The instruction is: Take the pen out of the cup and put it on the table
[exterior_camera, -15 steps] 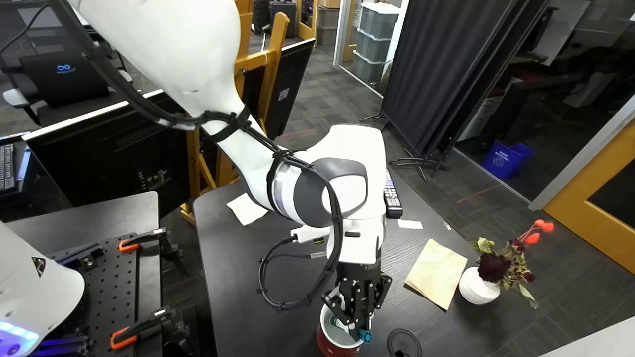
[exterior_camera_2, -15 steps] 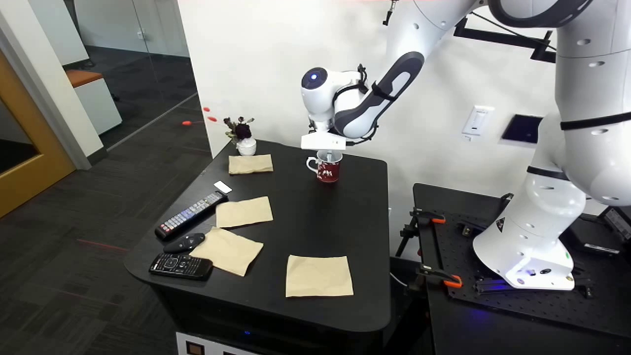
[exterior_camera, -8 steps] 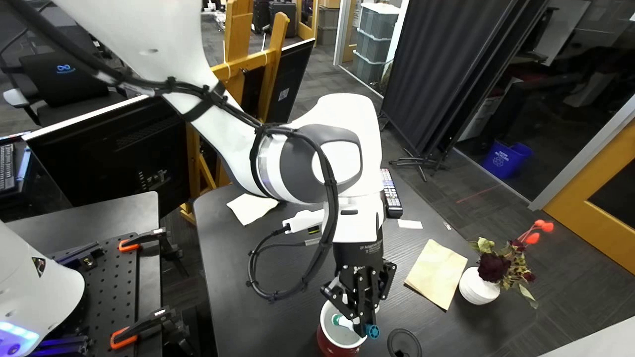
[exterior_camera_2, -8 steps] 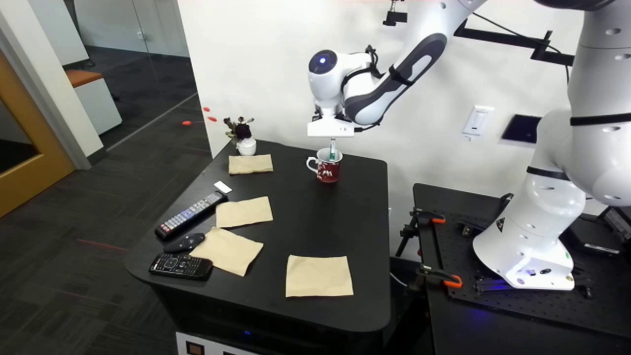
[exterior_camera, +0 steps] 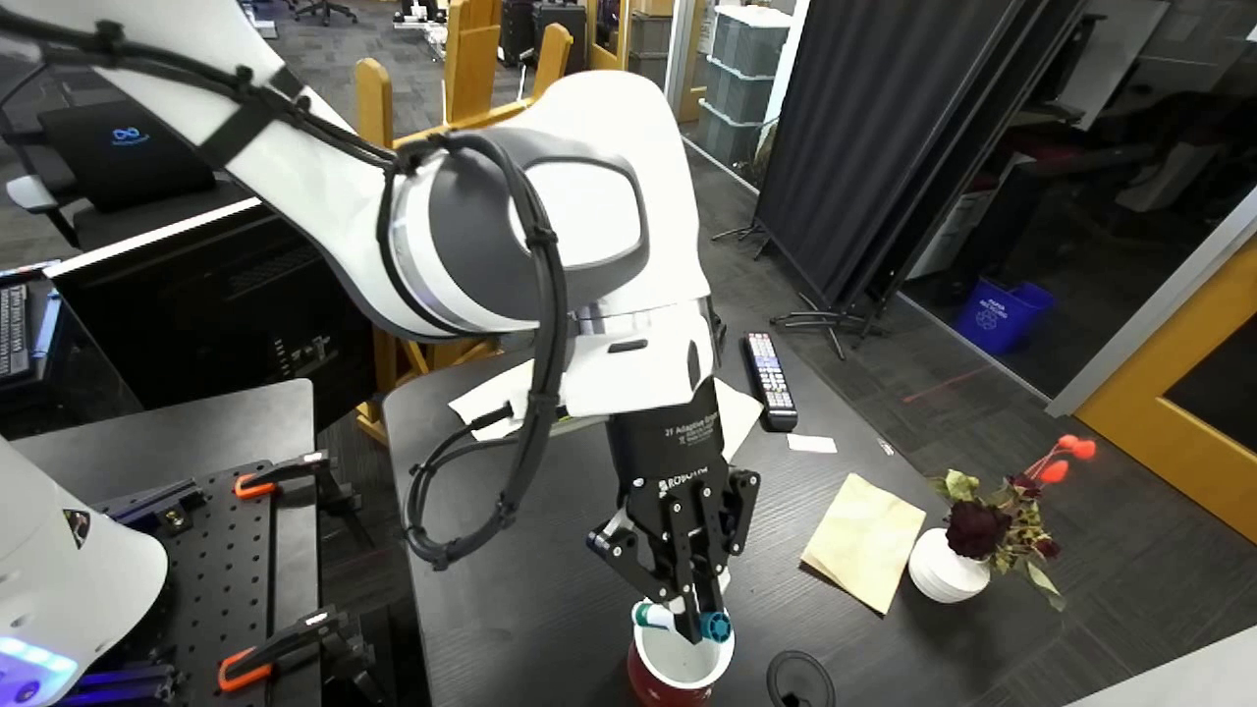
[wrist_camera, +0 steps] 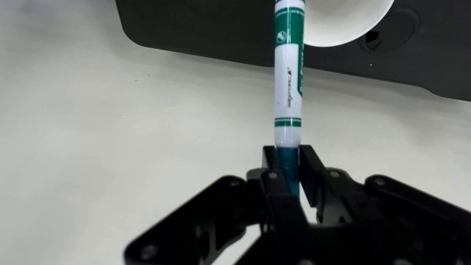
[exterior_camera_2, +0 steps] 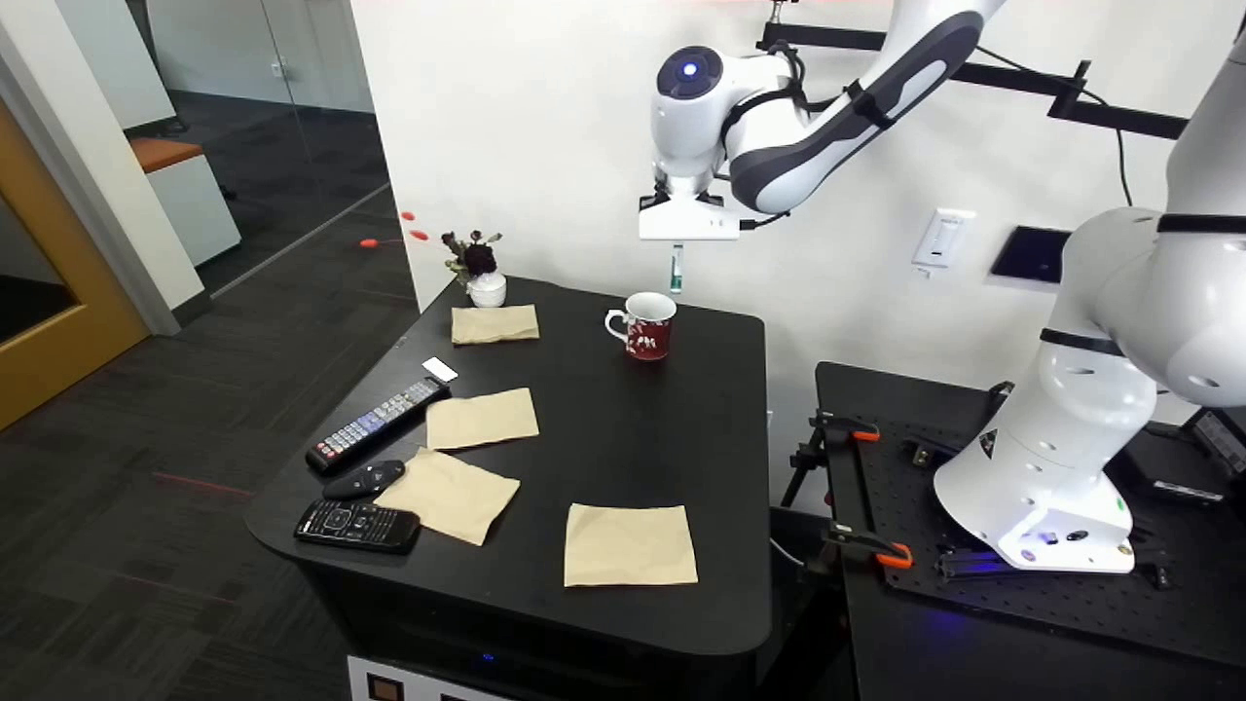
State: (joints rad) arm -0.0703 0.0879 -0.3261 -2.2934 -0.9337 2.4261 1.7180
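The pen (wrist_camera: 289, 81), a white marker with green bands and a teal cap, is in my gripper (wrist_camera: 287, 152), which is shut on the teal end. In an exterior view, the pen (exterior_camera_2: 677, 268) hangs upright below the wrist, its lower tip near rim height and right of the cup (exterior_camera_2: 648, 336). The cup is red with white marks, white inside, with a side handle, and stands upright on the black table (exterior_camera_2: 604, 428). It also shows in an exterior view (exterior_camera: 670, 689), below my gripper (exterior_camera: 699, 621). In the wrist view the cup (wrist_camera: 338, 24) is partly cut off.
Several paper sheets (exterior_camera_2: 631, 545), a long remote (exterior_camera_2: 378, 425), two smaller dark remotes (exterior_camera_2: 356, 526) and a white card (exterior_camera_2: 440, 369) lie on the table. A white vase with flowers (exterior_camera_2: 487, 290) stands at the back. A wall (exterior_camera_2: 545, 146) runs behind the table. A round black grommet (exterior_camera: 800, 678) is near the cup.
My gripper has risen with the pen and moved sideways, rightward in an exterior view. The pen has come up out of the cup. The cup has stayed in place.
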